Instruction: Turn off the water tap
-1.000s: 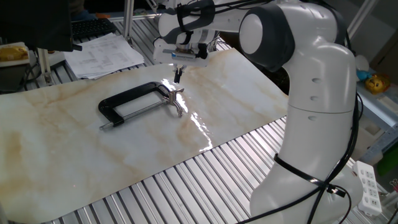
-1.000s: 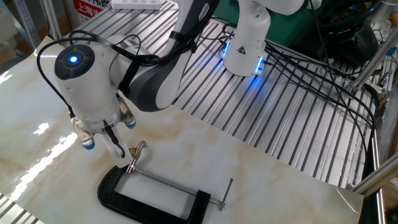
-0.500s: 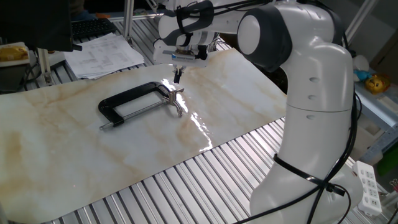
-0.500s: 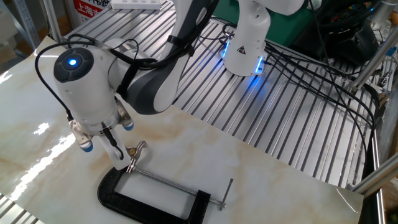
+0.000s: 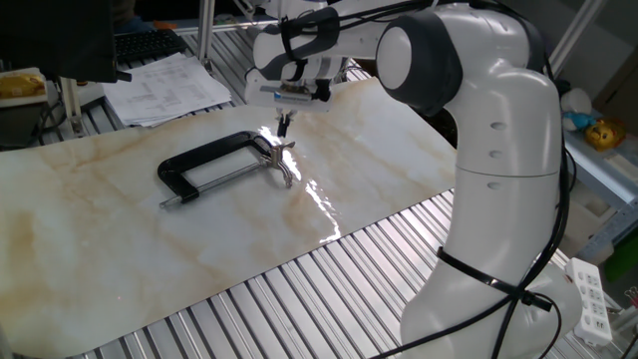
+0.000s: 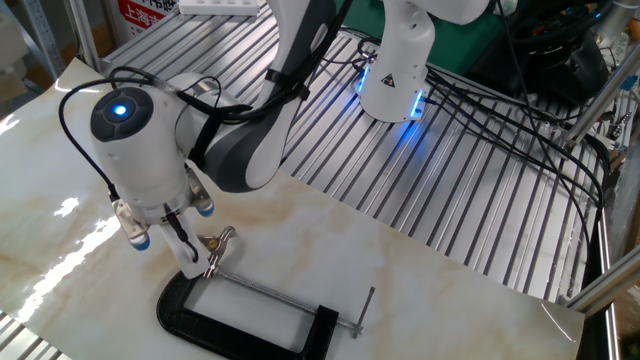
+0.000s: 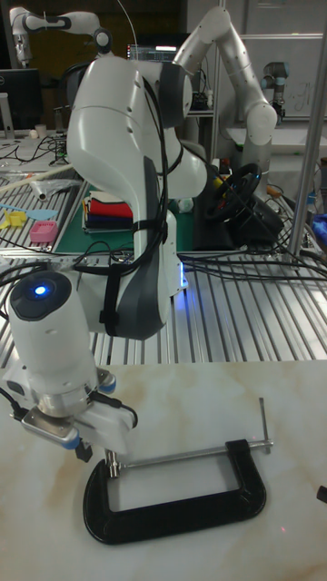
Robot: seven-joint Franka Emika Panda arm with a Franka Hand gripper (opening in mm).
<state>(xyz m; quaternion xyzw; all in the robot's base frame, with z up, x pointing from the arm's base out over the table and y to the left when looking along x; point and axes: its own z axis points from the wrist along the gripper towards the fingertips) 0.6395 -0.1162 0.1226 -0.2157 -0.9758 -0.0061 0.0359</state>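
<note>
Far left of one fixed view there's a loose stack of printed papers (image 5: 164, 85) on the ribbed aluminium bench (image 5: 299, 299), upper left of the frame. Over the slats lies a glossy marble-look sheet (image 5: 120, 239), cream with tan veins, shiny enough to throw back a bright glare streak.

On that sheet, left of center, sits the black C-clamp (image 5: 204, 160): matte, chunky, C-shaped frame with a thin threaded steel rod running through it. At the right end of the clamp is the water tap (image 5: 282, 158), a small shiny silver pronged handle, lying on the sheet just beside the frame's jaw.

Right above it hangs the hand (image 5: 285, 124), slim dark fingers pointing straight down off a white block. They look close together with nothing between them, tips a little above the tap and not touching it. In the other fixed view the same hand (image 6: 195, 258) comes down at the lower left, with the silver prongs (image 6: 220, 243) just to the right of the fingers.

Right half of the frame is the arm (image 5: 498, 150) itself: smooth glossy white shells, rounded grey joint caps, black cable down the side.
</note>
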